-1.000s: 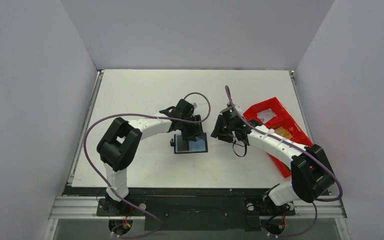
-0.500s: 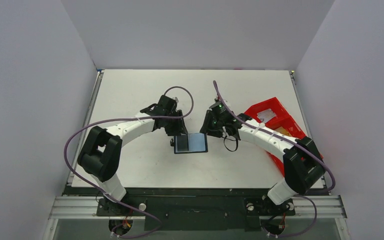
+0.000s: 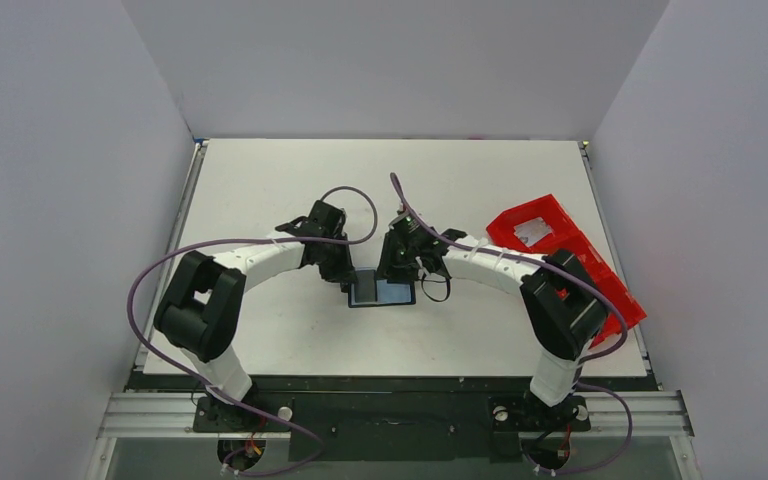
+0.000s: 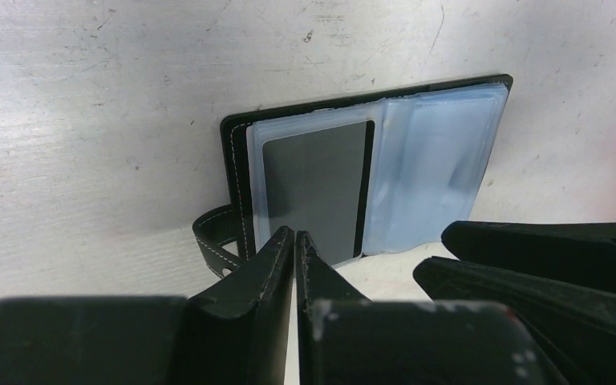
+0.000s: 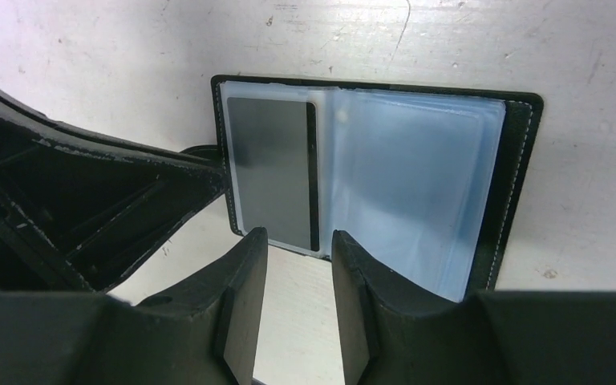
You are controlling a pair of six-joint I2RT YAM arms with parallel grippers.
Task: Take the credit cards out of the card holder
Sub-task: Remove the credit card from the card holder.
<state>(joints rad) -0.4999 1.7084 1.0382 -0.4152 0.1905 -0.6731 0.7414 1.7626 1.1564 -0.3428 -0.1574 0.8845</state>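
The card holder (image 3: 384, 293) lies open and flat on the table, its blue-grey plastic sleeves (image 4: 433, 164) facing up. A dark grey credit card (image 4: 314, 188) sits in the left sleeve, also seen in the right wrist view as a dark card (image 5: 271, 168). The black closing tab (image 4: 212, 241) curls out at the holder's left edge. My left gripper (image 4: 295, 235) is shut with nothing between its fingers, tips at the card's near edge. My right gripper (image 5: 299, 237) stands open at the holder's edge, straddling the card's corner.
A red compartment tray (image 3: 552, 240) stands at the right, partly under the right arm. The two grippers are close together over the holder; the right gripper's fingers (image 4: 545, 257) show beside the left one. White walls enclose the table.
Both arms have moved in on the card holder, the right one swinging left away from the red tray. The left gripper has gone from open to shut.
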